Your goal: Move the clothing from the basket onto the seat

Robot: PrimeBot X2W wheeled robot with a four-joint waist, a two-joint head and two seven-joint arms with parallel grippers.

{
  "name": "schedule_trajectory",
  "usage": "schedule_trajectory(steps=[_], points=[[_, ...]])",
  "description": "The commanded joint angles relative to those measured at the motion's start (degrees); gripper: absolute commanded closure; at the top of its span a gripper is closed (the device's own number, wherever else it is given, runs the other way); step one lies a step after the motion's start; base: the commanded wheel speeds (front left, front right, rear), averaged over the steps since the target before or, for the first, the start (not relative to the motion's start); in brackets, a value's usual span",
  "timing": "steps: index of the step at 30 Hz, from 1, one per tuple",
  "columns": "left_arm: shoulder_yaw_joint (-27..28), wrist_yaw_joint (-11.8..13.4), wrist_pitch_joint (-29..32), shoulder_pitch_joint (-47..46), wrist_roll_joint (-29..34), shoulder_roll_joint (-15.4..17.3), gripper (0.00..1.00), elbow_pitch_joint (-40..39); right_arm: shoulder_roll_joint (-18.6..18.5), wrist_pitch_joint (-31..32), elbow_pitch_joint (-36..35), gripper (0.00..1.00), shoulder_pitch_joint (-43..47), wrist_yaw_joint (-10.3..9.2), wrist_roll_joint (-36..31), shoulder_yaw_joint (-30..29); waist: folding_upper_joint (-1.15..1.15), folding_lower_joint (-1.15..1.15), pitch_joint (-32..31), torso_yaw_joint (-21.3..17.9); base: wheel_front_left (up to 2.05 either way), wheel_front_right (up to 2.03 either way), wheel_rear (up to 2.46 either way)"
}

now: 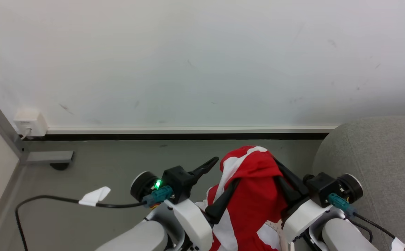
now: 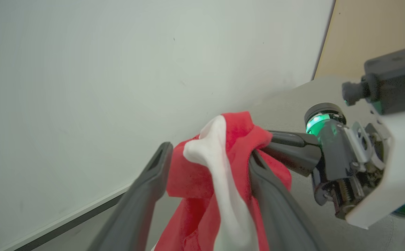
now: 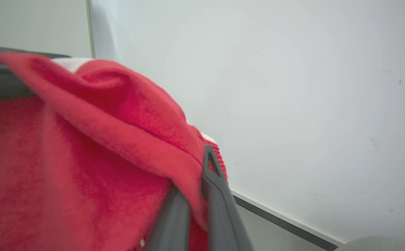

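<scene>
Head view: soft red garment w/ white sleeves and striped trim (image 1: pixel 254 195) hangs in the air just left of the big grey fabric sofa (image 1: pixel 373 157), bunched btwn the two arms above the grey floor (image 1: pixel 101 164). Its lower end runs off the frame's bottom edge, so can't tell how much trails below. None of it touches the sofa yet.

Right jaws: closed tight on a fold near the garment's top, on the side nearer the sofa. Right wrist view has red cloth pinched btwn the two dark fingers (image 3: pixel 218 195), so the right arm carries the load.

Left jaws: wide apart, gripping nothing. In left wrist view the cloth drapes loosely btwn the fingers (image 2: pixel 143 195) and lies against the one nearer the sofa, w/o being clamped.

Step in hand, by my read: lift-out from the oval cream plastic basket is about done, and the carry over to the sofa is pending on a single-point hold.

Next move prob. calls for:
- The left arm backs away from the sofa so its finger clears the drape w/o snagging.
- The right arm (or a waist turn) swings twd the sofa, high enough that the hanging tail clears the rounded edge.
- Release comes only once the bulk sits over the seat.

Risk: the pinch is on a thin fold, so the cloth could slip.
</scene>
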Motion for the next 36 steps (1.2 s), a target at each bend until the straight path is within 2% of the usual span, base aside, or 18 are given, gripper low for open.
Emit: schedule_trajectory(steps=[1, 17, 31, 36], points=[[-0.1, 0.1, -0.8, 1.1, 0.7, -0.4, 0.00, 0.6, -0.6, -0.2, -0.5, 1.00, 0.8, -0.12, -0.4, -0.8, 0.00, 0.00, 0.1, -0.2, 0.00, 0.00, 0.00], [-0.7, -4.5, -6.1, 4.3, -0.2, -3.6, 0.00, 10.8, -2.5, -0.2, -3.7, 1.00, 2.4, -0.12, -3.1, -8.8, 0.00, 0.00, 1.8, -4.9, 0.00, 0.00, 0.00], [0.9, -5.6, -6.8, 3.6, 0.9, -4.2, 0.00, 11.0, -4.2, -0.2, -7.9, 1.00, 4.0, -0.12, -6.1, -14.8, 0.00, 0.00, 6.2, -12.6, 0.00, 0.00, 0.00], [1.5, -5.9, -6.7, 2.4, 1.7, -3.9, 0.00, 9.7, -3.2, 0.2, -9.6, 1.00, 4.1, -0.12, -6.6, -18.2, 0.00, 0.00, 9.8, -14.5, 0.00, 0.00, 0.00]])
